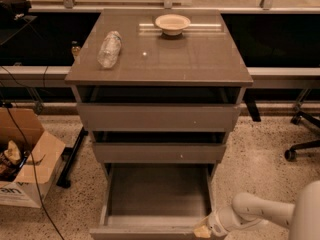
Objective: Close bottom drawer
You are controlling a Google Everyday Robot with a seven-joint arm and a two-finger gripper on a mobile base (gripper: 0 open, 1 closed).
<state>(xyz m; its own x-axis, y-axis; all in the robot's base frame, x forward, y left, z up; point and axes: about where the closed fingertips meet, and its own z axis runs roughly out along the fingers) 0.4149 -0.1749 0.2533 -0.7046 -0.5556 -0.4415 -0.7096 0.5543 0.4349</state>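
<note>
In the camera view, a grey-brown cabinet (159, 59) stands on a speckled floor, seen from above and in front. The bottom drawer (145, 232) is pulled far out towards the near side. Its deep box lies open to view and its flat front sits at the lower edge of the picture. The middle drawer (159, 152) and the top drawer (159, 116) above it each stand out a little, with a dark gap over each front.

The pincer (202, 230) is low at the near right, right at the right end of the bottom drawer's front. It is shut. Whether it touches the front cannot be told, nor whether it has hold of anything. The white arm (260, 211) runs from it to the right edge.

On the worktop a clear plastic bottle (109, 49) lies on its side at the left, and a pale bowl (172, 24) stands upright at the far middle, well apart from it. An open cardboard box (25, 164) sits on the floor at the left. A chair base (302, 144) shows at the right.
</note>
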